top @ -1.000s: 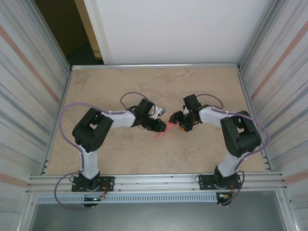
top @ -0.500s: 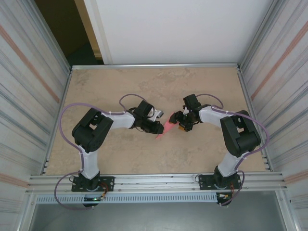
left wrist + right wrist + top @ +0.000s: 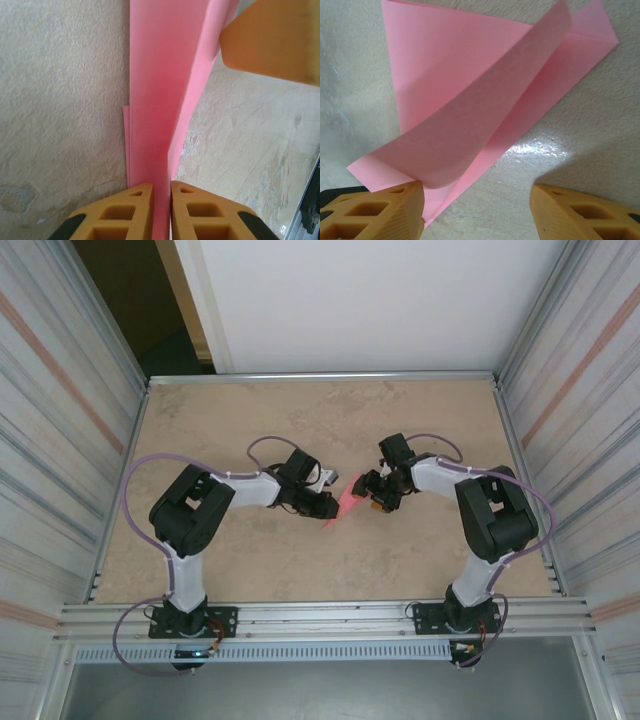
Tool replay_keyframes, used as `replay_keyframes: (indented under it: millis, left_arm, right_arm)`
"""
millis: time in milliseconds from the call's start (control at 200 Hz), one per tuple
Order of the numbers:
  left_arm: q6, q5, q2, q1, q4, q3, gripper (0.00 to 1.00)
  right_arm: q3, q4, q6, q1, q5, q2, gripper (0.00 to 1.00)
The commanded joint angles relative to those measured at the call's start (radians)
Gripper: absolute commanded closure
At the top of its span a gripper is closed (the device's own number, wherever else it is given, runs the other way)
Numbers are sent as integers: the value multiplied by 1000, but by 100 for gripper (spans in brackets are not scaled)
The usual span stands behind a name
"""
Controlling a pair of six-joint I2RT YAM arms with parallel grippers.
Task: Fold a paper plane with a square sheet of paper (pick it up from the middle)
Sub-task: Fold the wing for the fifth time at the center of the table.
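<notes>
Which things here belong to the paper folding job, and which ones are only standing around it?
Belong to the job:
pink paper, partly folded
left gripper, pinching the paper
right gripper, open, near the paper

Not part of it:
table
metal side walls
white back wall

Paper (image 3: 346,502) on table (image 3: 250,420) centre, left gripper (image 3: 328,508) at its left, right gripper (image 3: 369,489) at its right
</notes>
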Motion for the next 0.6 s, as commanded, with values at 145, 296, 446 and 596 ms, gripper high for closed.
replay_keyframes:
  millis: [145, 296, 446, 596]
  left_arm:
    - [-18, -28, 49, 4, -133, -6, 84]
    - [-16, -19, 66, 4, -157, 9, 85]
    - [-14, -18, 72, 4, -170, 20, 85]
    - [-13, -21, 74, 4, -183, 32, 85]
  right_arm:
    - [-20, -19, -28, 23, 167, 184, 43]
    - [2, -62, -10, 22, 197, 217, 44]
    - [3, -37, -18, 24, 157, 200, 46]
    - [-6, -19, -61, 34, 129, 51, 40]
